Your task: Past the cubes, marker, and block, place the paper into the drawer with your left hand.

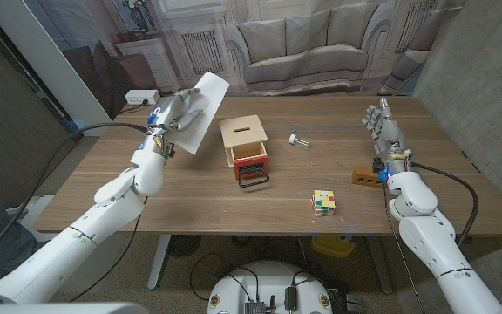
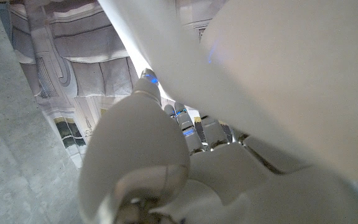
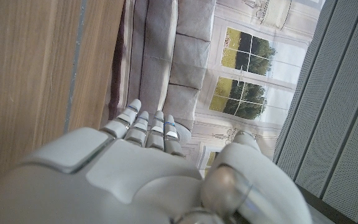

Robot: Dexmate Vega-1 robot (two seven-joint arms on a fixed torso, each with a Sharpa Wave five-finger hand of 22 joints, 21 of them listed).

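Observation:
My left hand (image 1: 174,112) holds a white sheet of paper (image 1: 200,113) raised above the table's far left part, just left of the wooden box. The paper (image 2: 278,81) also spreads across the left wrist view beside the left hand (image 2: 191,162). The wooden box (image 1: 243,135) stands mid-table with its red drawer (image 1: 251,162) pulled out toward me, a black handle at its front. My right hand (image 1: 382,122) stands upright at the far right, fingers straight and close together, holding nothing; the right hand (image 3: 135,168) has its fingers together over the table edge.
A colourful cube (image 1: 323,202) lies near the front right of the wooden table (image 1: 103,209). A brown block (image 1: 365,175) with a blue piece sits by my right wrist. A small clear marker-like piece (image 1: 299,139) lies right of the box.

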